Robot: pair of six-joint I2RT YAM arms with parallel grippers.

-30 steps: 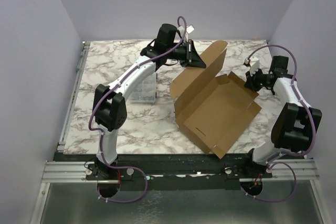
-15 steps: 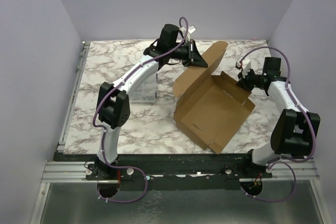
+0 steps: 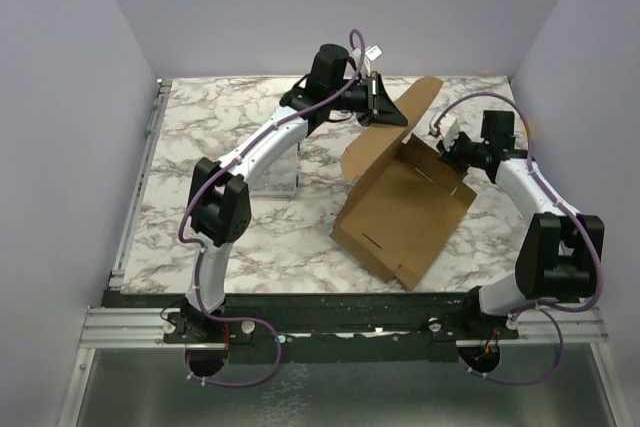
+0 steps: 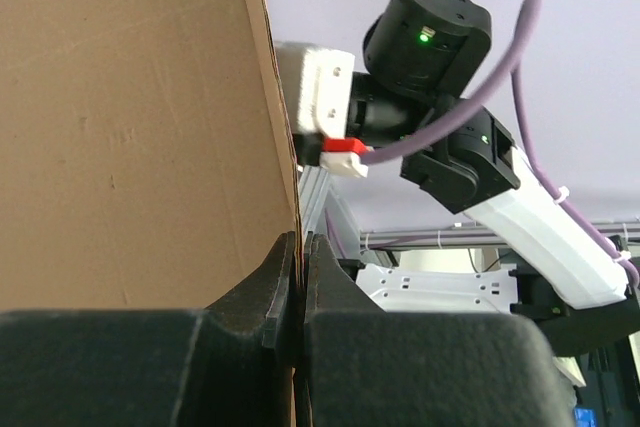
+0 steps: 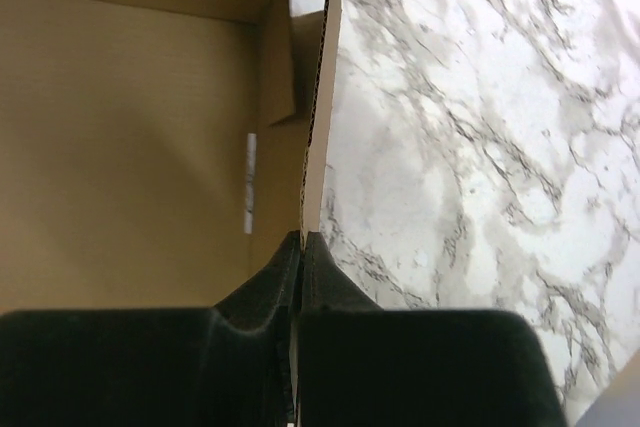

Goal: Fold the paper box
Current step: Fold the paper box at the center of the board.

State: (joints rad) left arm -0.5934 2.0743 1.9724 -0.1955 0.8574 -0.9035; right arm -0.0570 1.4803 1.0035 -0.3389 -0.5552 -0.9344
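The paper box (image 3: 400, 215), a brown cardboard sheet partly folded into a shallow tray, lies tilted at the table's middle right with its far flap raised. My left gripper (image 3: 388, 107) is shut on that raised far flap; in the left wrist view the paper box (image 4: 130, 127) fills the left side and its edge runs down between my left gripper (image 4: 300, 245). My right gripper (image 3: 447, 145) is shut on the box's right side wall. In the right wrist view that wall of the paper box (image 5: 318, 117) stands edge-on in my right gripper (image 5: 301, 239), the box's inside to its left.
A small clear plastic case (image 3: 275, 172) stands on the marble table (image 3: 200, 137) just left of the box, partly behind the left arm. Purple walls close in the table on three sides. Marble (image 5: 470, 147) shows to the right of the held wall.
The right arm has pushed the box's right side leftward and inward. The right gripper moved left and farther back with the side wall, and the left gripper shifted right, raising the far flap more upright.
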